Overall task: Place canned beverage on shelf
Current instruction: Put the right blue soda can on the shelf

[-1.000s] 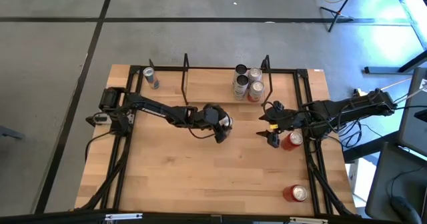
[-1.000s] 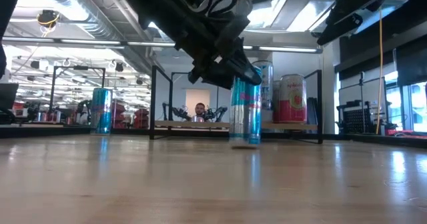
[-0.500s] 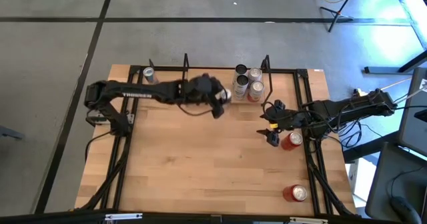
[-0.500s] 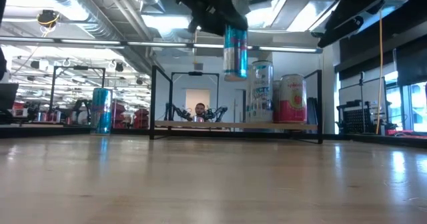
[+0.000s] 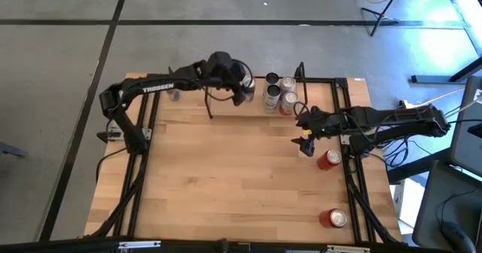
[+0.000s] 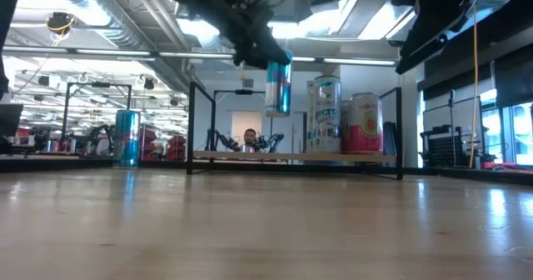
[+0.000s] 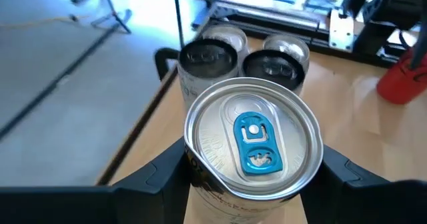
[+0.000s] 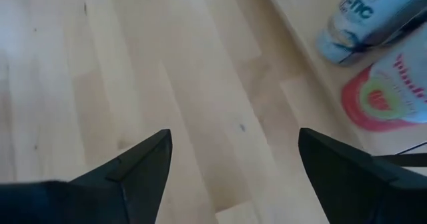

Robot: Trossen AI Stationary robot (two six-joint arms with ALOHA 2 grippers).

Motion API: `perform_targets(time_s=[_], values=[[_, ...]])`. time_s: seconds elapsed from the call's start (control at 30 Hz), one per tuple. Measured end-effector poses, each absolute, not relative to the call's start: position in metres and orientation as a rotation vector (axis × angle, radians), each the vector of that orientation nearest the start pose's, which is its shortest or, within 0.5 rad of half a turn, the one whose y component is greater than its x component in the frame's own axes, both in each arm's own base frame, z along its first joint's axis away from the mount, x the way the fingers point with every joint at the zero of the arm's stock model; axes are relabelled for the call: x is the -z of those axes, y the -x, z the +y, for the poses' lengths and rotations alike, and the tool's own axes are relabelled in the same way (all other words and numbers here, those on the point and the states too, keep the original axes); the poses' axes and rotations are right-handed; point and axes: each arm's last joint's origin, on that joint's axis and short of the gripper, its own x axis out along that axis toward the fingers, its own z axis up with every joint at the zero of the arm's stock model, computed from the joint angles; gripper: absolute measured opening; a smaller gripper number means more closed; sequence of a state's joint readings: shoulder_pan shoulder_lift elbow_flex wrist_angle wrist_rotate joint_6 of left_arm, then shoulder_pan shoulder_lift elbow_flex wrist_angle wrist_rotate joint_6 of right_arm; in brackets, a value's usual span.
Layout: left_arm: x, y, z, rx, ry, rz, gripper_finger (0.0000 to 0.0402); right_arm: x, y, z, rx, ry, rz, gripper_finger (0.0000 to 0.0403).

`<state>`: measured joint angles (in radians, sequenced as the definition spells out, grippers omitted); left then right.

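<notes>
My left gripper [image 5: 238,86] is shut on a slim blue-and-silver can [image 6: 278,84] with a blue tab [image 7: 253,143]. It holds the can in the air over the shelf [image 6: 291,157], a light plank with black wire frames at the table's far edge. Four cans [image 5: 279,95] stand on the shelf's right part, just right of the held can. My right gripper [image 5: 305,138] is open and empty above the table's right side, next to a red can [image 5: 329,158]. My left gripper pinches the can between its two fingers on opposite sides of the wall, just below the top rim [image 7: 190,161]. The fingers [image 7: 160,181] come slanting down from the table's left side. The can hangs upright, lifted clear above the shelf plank.
A blue can [image 5: 171,87] stands at the table's far left corner, outside the shelf's left frame [image 5: 209,87]. Another red can [image 5: 334,218] stands near the front right. The middle of the wooden tabletop [image 5: 226,178] is bare. A person shows far behind the shelf [image 6: 249,137].
My left gripper has lifted the slim can off the table's middle and carried it up and toward the far edge. The can is now upright over the shelf, left of the standing cans. My right gripper has shifted a little toward the far edge.
</notes>
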<state>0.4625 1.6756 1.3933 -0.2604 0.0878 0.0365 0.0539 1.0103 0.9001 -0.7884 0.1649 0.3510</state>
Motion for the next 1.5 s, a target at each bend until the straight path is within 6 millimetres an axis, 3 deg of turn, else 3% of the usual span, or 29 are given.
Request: perform_targets(time_s=[0.3,0.63,0.83,1.13,1.5], values=[[-0.265,-0.354,0.199,-0.288,0.137,0.585,0.0190,-0.284,-0.189,-0.015,0.314,-0.216,0.866,0.0310],[-0.241,-0.361,0.221,-0.255,0.158,0.559,0.0190,-0.284,-0.187,-0.030,0.349,-0.245,0.868,0.0310],[-0.236,-0.362,0.222,-0.243,0.164,0.563,0.0192,-0.284,-0.187,-0.029,0.346,-0.246,0.873,0.0310],[-0.237,-0.367,0.214,-0.226,0.185,0.560,0.0254,-0.284,-0.187,-0.029,0.346,-0.246,0.877,0.0310],[-0.238,-0.370,0.210,-0.244,0.125,0.569,0.0292,-0.283,-0.186,-0.029,0.331,-0.253,0.895,0.0310]])
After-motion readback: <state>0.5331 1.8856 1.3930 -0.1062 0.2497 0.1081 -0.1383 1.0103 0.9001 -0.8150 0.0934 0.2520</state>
